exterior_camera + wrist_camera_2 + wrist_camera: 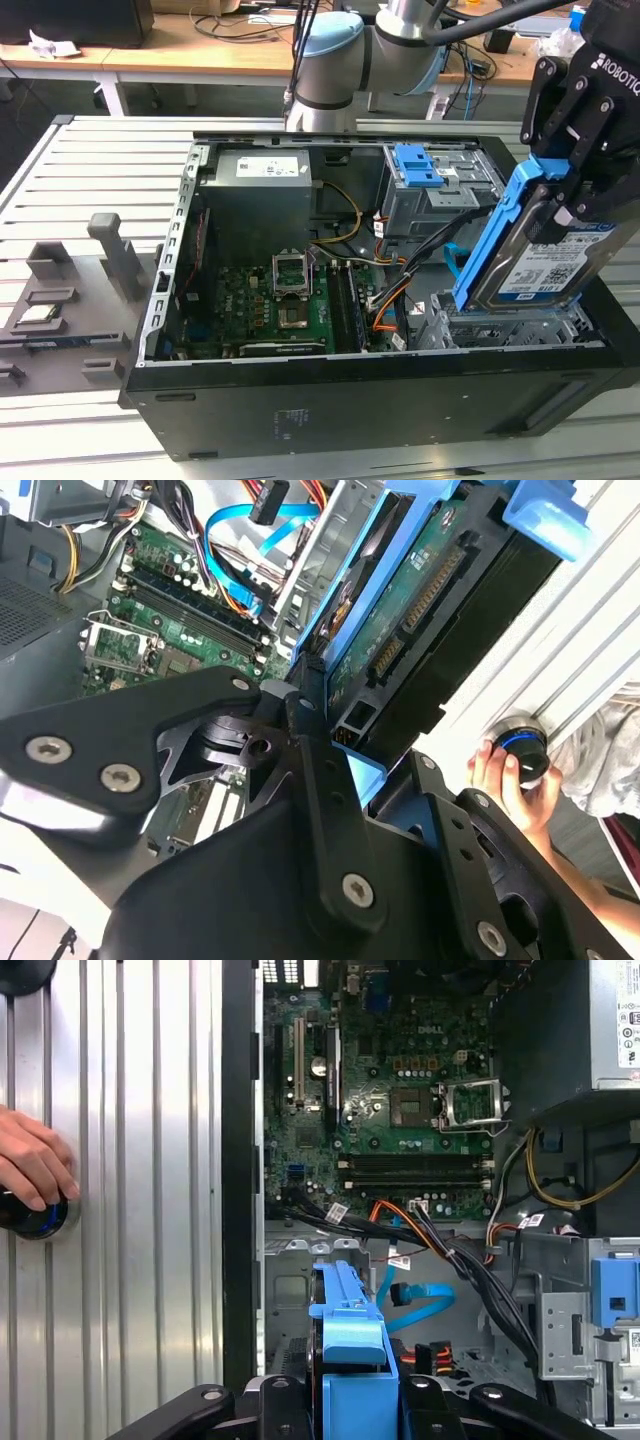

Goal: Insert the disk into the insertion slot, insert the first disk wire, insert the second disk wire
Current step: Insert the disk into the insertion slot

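The disk (pixel 545 265) has a dull silver metal body, a smooth paper label and a glossy bright blue plastic frame. The tool (pixel 562 190) is matt black. The bench (pixel 100 160) is ribbed bare metal, and the computer case (pixel 350 410) is matt black.

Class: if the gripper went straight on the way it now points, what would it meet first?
Probably the insertion slot: the gripper, shut on the tilted disk, points down at that low silver cage just beneath the disk's lower edge. Depth is unclear, so this is a judgement from the exterior view.
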`<state>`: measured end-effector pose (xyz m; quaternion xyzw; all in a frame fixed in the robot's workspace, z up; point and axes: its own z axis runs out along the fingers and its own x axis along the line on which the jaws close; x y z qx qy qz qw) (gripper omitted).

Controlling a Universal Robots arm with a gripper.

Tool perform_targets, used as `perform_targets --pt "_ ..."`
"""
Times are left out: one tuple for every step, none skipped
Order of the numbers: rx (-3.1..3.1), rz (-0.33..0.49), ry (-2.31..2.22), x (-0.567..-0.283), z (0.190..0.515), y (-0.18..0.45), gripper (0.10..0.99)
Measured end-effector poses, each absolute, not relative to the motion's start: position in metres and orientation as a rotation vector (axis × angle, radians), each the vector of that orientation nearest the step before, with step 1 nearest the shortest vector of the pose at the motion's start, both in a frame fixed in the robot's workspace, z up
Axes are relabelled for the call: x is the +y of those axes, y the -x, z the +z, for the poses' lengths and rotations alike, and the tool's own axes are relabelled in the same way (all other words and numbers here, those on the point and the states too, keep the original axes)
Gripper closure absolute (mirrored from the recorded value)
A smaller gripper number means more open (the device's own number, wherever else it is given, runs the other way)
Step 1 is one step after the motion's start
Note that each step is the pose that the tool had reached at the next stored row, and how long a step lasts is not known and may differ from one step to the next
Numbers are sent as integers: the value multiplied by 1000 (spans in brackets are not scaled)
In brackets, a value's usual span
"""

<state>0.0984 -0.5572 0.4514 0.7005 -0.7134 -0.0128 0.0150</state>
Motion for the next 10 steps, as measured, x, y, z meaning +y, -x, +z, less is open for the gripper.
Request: perform_targets --pt "-2220 -40 -2180 -557 451 -98 722" --pt "-2220 -40 -2180 -557 451 -98 722" --pt "-2220 -40 -2180 -557 451 -98 722" --pt "-2220 -40 -2180 -557 451 -98 722" --pt "-2220 -40 -2180 -557 450 -98 722" --pt "-2220 -40 -2180 -557 450 -98 722" --pt "-2220 -40 -2180 -557 450 -98 722" --pt "-2220 -40 -2180 -557 449 -98 722" --pt "-2220 -40 -2180 -557 447 -98 722" --pt "-2220 -40 -2180 -557 446 -98 722"
